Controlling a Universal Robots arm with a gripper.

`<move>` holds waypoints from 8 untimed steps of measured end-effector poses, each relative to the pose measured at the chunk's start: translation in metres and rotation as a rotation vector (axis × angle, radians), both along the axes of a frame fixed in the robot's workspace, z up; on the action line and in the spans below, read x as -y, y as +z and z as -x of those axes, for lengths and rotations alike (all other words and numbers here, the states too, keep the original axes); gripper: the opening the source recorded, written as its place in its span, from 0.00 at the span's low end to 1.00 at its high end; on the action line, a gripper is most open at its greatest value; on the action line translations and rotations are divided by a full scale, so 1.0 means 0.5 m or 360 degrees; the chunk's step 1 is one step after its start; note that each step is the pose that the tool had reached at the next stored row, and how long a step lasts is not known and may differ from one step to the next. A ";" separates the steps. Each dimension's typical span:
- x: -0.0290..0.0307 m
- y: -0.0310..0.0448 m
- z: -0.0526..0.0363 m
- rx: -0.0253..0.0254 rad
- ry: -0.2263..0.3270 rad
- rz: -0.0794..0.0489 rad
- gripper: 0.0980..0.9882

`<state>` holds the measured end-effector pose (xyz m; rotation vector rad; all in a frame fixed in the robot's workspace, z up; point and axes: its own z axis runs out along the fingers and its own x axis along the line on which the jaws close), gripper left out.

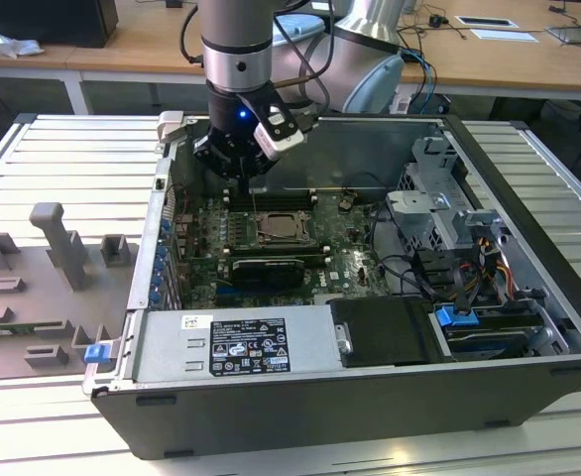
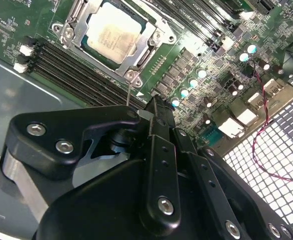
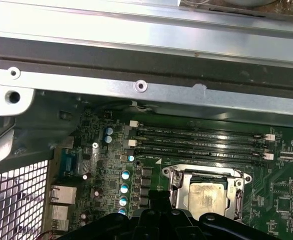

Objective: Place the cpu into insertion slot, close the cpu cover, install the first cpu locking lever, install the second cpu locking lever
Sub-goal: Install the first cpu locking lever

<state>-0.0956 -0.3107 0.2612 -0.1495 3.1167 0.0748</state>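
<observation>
A: What sits nearest?

B: The gripper (image 2: 149, 106), low over the board (image 2: 196, 50). Its fingers look pressed together. A thin lever (image 2: 128, 95) stands upright and runs to their tip. Whether the rod is pinched between them or only touched, I cannot tell.

A: And just past that?

B: The lever's foot is at a corner of the slot (image 2: 131, 75). The cover (image 2: 80, 22) lies flat on the slot. The cpu (image 2: 114, 32) shows through the cut-out, seated inside and level as far as I can see.

A: Which step is this, then?

B: I judge it to be the first lever: the chip is in and the cover is down, but the rod is not yet laid flat.

A: How is it done well?

B: The rod looks springy and thin, so it could slip free. I would catch it close to its end and follow its arc about the hinge rather than push straight down. At the bottom it likely needs easing sideways under its catch. The force should be steady, and nothing should bear on the chip or the cover's edge.

A: What lies farther out?

B: The memory slots (image 2: 61, 62) run just beside the slot, between it and the wall of the case (image 3: 151, 95). There is little room on that side, so the sweep should stay clear of them.
</observation>
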 end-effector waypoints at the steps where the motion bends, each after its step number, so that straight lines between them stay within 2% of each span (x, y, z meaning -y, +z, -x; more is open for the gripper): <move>1: 0.000 0.000 0.000 0.00000 0.0000 0.0000 0.01; 6: -0.004 -0.001 0.000 0.00001 0.0000 0.0000 0.01; 8: -0.012 -0.001 0.000 0.00002 0.0000 0.0000 0.01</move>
